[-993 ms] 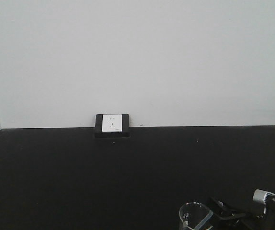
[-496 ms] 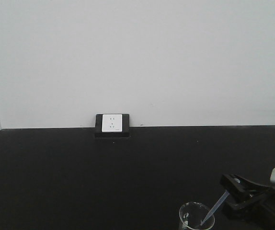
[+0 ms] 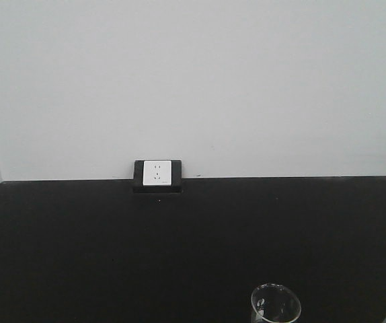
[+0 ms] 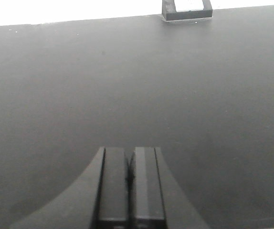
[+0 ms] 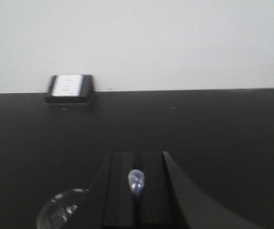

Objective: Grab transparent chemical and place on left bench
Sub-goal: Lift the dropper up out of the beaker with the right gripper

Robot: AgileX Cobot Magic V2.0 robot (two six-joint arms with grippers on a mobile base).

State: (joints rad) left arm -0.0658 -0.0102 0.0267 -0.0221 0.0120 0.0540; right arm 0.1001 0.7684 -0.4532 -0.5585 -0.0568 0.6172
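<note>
Right wrist view, nearest first: right gripper (image 5: 137, 164) has its jaws clenched on the pipette (image 5: 136, 183). Only a clear, rounded end shows, pinched in the seam between the two pads. The rest of the stem is hidden behind the fingers, so which end this is cannot be told.

Just left of and below the fingers: rim of the glass beaker (image 5: 60, 210), apart from the pipette. The front view shows the same beaker (image 3: 276, 306) at the bottom edge, cut off by the frame. Its contents cannot be told.

Left wrist view: left gripper (image 4: 130, 157) is clenched with the pads together and nothing between them. It hangs over bare black bench (image 4: 137, 86).

Beyond: bench (image 3: 79, 256) runs dark and unbroken to the back edge. A white socket (image 3: 157, 173) in a black frame sits there against the pale wall (image 3: 193, 81).

Progress (judgement):
- Grab: done. The pipette is in the right grip and outside the beaker.
- Place: not done. The pipette is held off the surface, on the right side of the scene.
- Left to do: carry it leftward across the bench, lower it and release it on the left portion.
- Left arm: appears to have no part in the transfer at present.
</note>
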